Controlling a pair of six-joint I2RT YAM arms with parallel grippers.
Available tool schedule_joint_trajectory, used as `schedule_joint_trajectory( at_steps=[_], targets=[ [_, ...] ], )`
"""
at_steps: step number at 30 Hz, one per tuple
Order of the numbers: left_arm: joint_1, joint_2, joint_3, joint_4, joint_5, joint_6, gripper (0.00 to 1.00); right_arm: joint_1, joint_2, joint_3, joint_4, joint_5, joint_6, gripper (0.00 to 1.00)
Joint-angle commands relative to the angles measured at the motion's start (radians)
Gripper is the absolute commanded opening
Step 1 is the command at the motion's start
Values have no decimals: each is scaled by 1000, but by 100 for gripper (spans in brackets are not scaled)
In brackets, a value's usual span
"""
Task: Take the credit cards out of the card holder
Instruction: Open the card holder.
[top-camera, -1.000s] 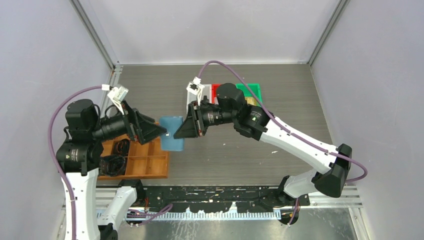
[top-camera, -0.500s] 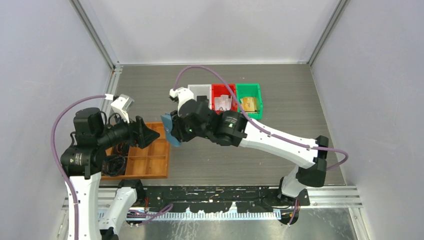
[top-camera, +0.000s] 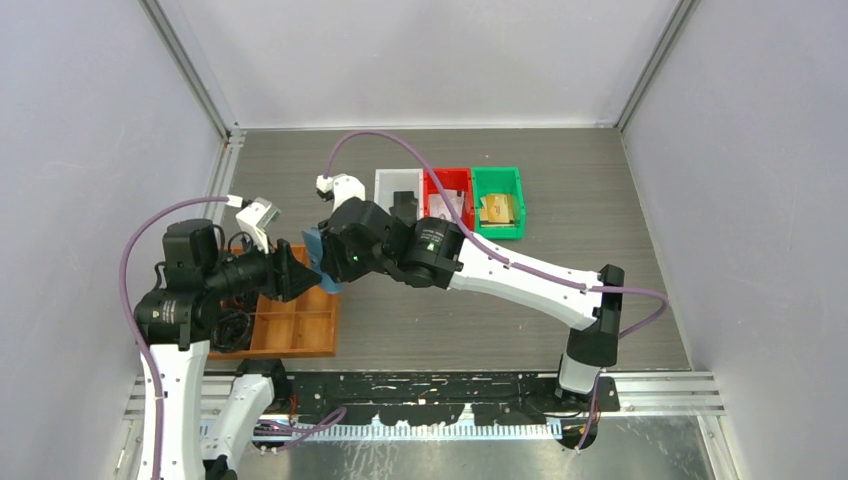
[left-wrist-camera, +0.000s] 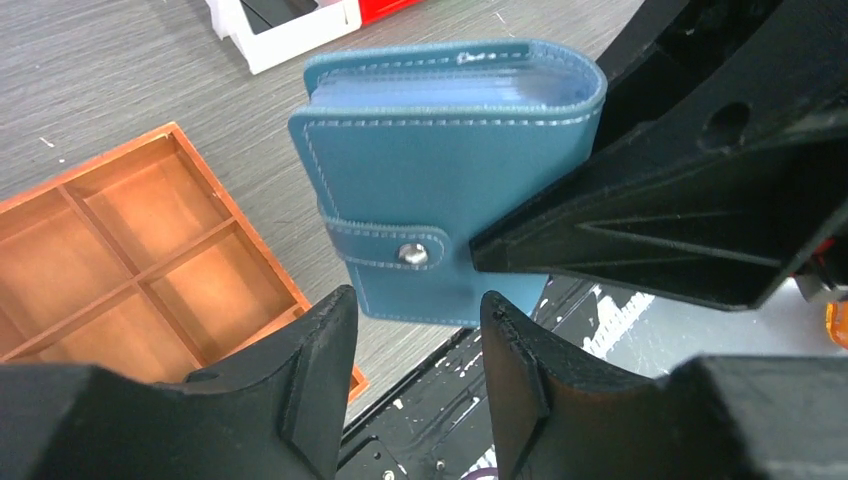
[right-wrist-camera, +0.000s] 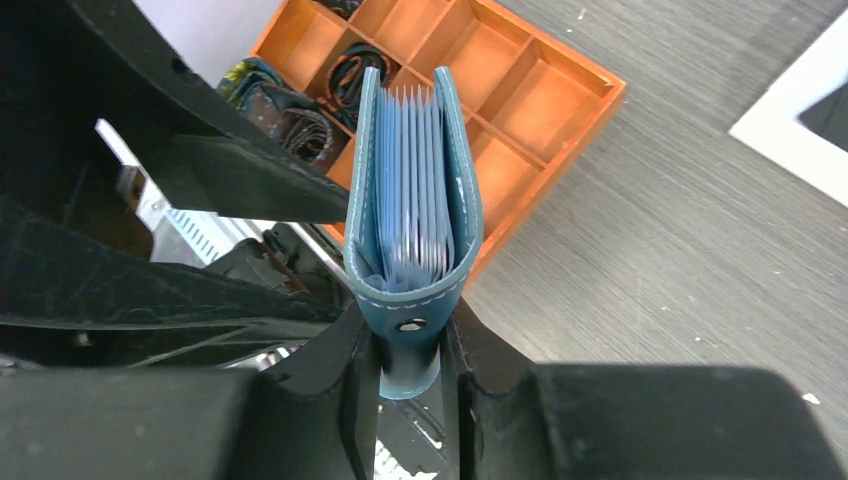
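Teal-blue leather with pale stitching, the card holder (left-wrist-camera: 440, 190) hangs in the air at the centre of the left wrist view, pinched at one end by the right end effector (right-wrist-camera: 408, 345), whose fingers are closed narrowly on it. In the top view it sits left of centre, above the worktop (top-camera: 600, 200) and over the upper right corner of the wooden tray (top-camera: 295, 350). The snap tab (left-wrist-camera: 395, 248) appears fastened across the front face, while in the right wrist view the two covers splay apart at the far end and show a fan of pale blue sleeves (right-wrist-camera: 410, 170); no cards can be made out among them. The left end effector (left-wrist-camera: 415, 330) stands open and empty at the bottom of its own view, with the holder's lower edge just above the gap between its fingers. The step in hand looks like presenting the holder to the second arm, before any card is out. The next move probably calls for the left fingers to close on the tab or a cover edge and pull it free while the right keeps its pinch firm.
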Motion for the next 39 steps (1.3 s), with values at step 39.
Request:
schedule_joint_trajectory(
  at_steps=[39],
  targets=[
    [-300,-113,-155,269,-322,464,21,-144,22,-41,344,-592,395,1]
  ],
)
